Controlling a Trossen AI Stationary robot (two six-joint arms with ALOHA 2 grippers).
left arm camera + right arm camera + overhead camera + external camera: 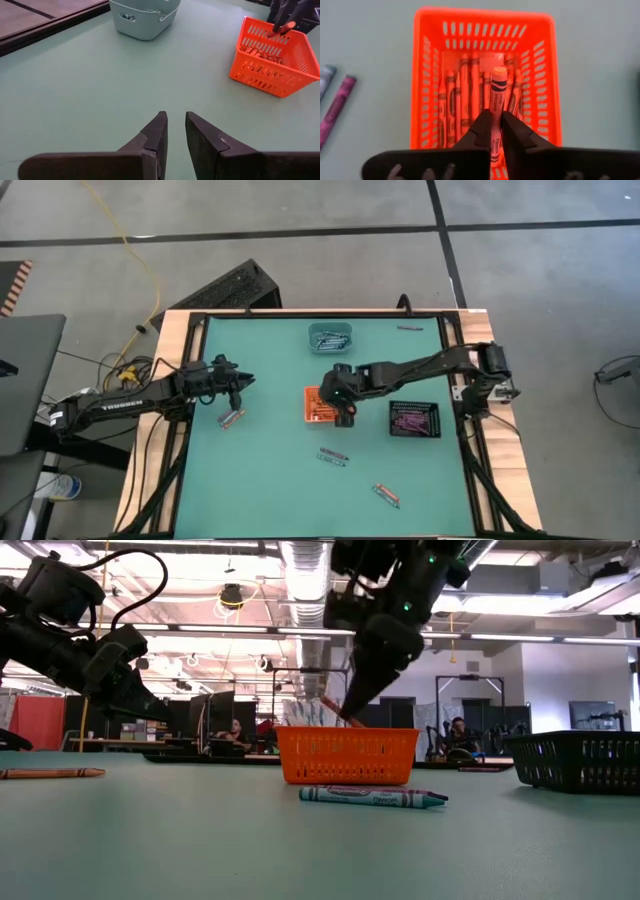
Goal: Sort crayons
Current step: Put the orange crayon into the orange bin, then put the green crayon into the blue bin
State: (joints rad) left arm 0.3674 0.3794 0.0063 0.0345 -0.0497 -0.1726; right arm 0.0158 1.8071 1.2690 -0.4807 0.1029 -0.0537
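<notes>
One orange crayon (497, 95) hangs over the orange tray (425, 75), pinched in the right pincer (494, 131).
The crayon points down at the same-coloured ones already lying in the tray near the table's (260, 480) middle, likely so it drops among its own colour. Loose crayons (333, 456) wait toward the near edge. Near the left edge, the left pincer (175, 131) hovers empty, jaws narrowly parted.

Grey concrete floor (300, 220) around the table; ceiling strip lights (200, 628) glow overhead.
</notes>
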